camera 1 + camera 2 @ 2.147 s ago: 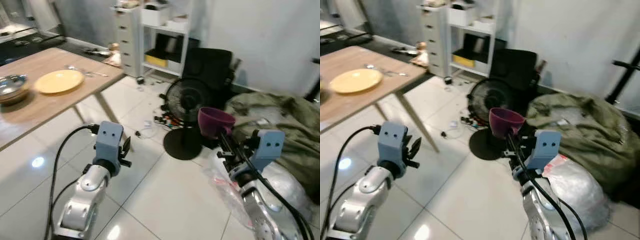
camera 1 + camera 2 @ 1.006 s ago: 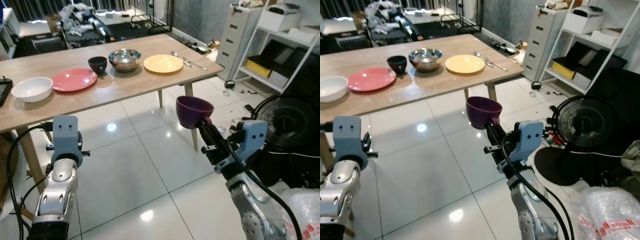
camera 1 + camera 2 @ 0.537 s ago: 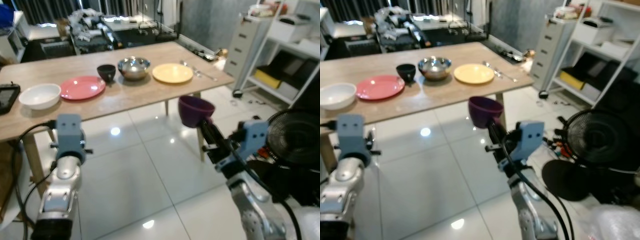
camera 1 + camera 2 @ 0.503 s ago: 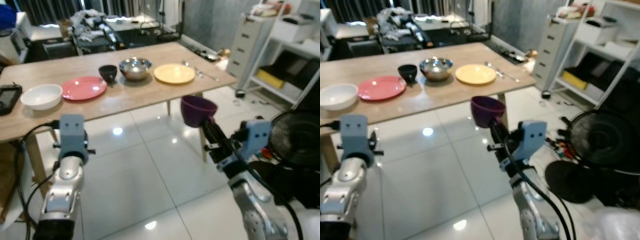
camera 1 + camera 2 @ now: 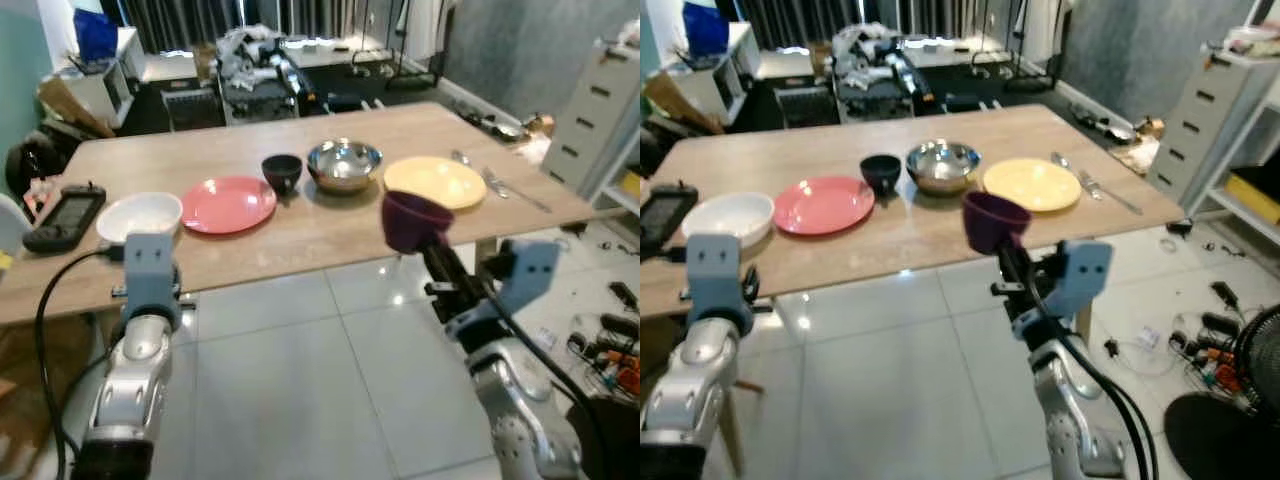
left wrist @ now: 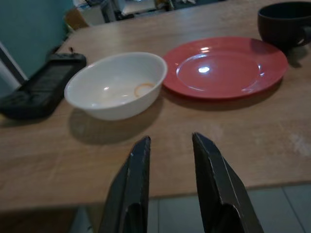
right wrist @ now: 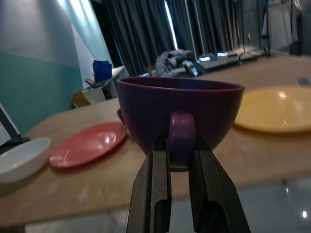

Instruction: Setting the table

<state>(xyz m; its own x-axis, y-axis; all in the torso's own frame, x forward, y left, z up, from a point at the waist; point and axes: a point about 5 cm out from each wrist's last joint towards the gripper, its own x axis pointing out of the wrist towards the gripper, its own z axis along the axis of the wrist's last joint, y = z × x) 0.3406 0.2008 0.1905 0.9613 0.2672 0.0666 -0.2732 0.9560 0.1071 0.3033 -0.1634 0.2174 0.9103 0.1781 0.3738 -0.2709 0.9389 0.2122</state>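
1. Left eye view: my right gripper [image 5: 424,243] is clamped on the handle of a dark purple ceramic cup [image 5: 412,220], held upright in the air in front of the near edge of the long light-wood counter [image 5: 300,236]. On the counter, a round yellow plate [image 5: 435,181] lies just behind the cup. A shiny steel bowl [image 5: 344,165] sits beside the yellow plate, then a small black cup [image 5: 282,171], a flat red plate [image 5: 228,203] and a white bowl [image 5: 139,216] toward the counter's other end. A black handheld device [image 5: 62,216] lies beyond the white bowl.

2. Right eye view: metal cutlery [image 5: 1095,187] lies on the counter on the far side of the yellow plate from the steel bowl. My left arm hangs in front of the counter's edge, below the white bowl.

3. Left wrist view: my left gripper [image 6: 170,156] is empty, its fingers parted, just off the counter's edge near the white bowl.

4. Right wrist view: my two black fingers [image 7: 156,179] pinch the purple cup's handle between them.
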